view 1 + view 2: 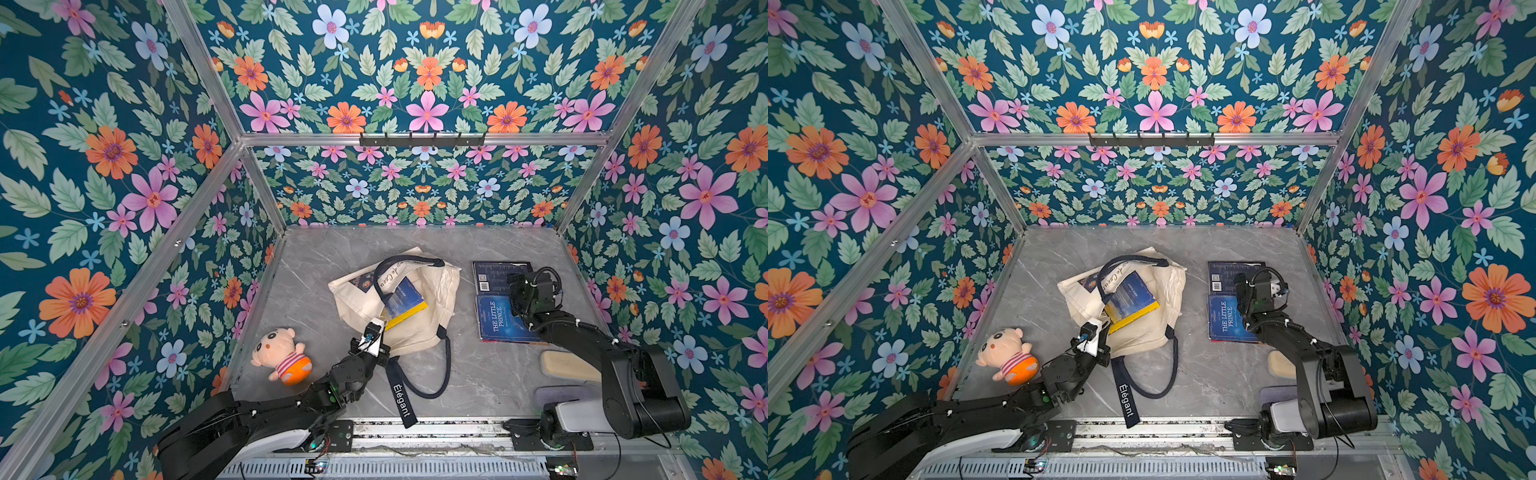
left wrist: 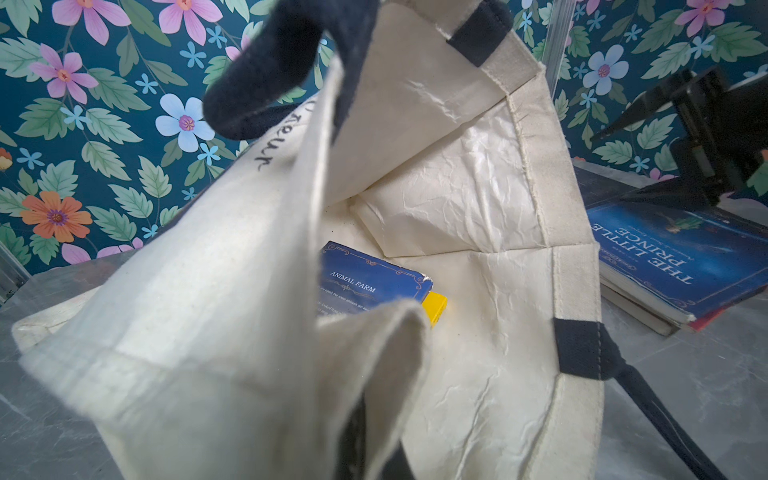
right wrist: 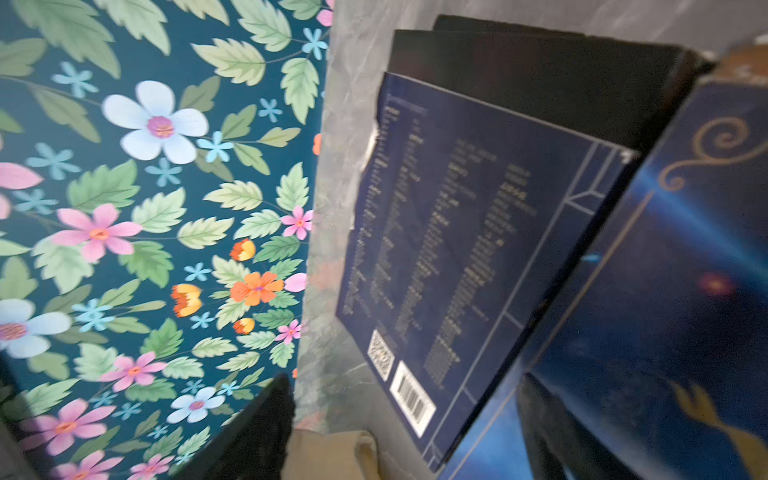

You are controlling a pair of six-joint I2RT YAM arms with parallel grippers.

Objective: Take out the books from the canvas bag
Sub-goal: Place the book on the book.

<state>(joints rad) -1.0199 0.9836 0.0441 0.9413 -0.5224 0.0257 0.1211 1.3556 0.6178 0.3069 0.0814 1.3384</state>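
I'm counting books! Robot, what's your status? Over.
Left gripper shut on canvas bag rim. Right gripper open over unloaded books. Blue book, yellow book still inside. Navy handle hangs across opening.

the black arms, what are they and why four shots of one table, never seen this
They are two robot arms mounted at the near edge of the grey table. Two pictures look down from overhead, nearly identical; two come from cameras on the arms' wrists. On it lie a canvas bag, a plush doll and books already out, The Little Prince topping a pile. A blue book and a yellow book are inside the bag. The left arm has its jaws shut on the bag's rim, holding the mouth open. The right arm hangs over the pile, jaws open, holding nothing.
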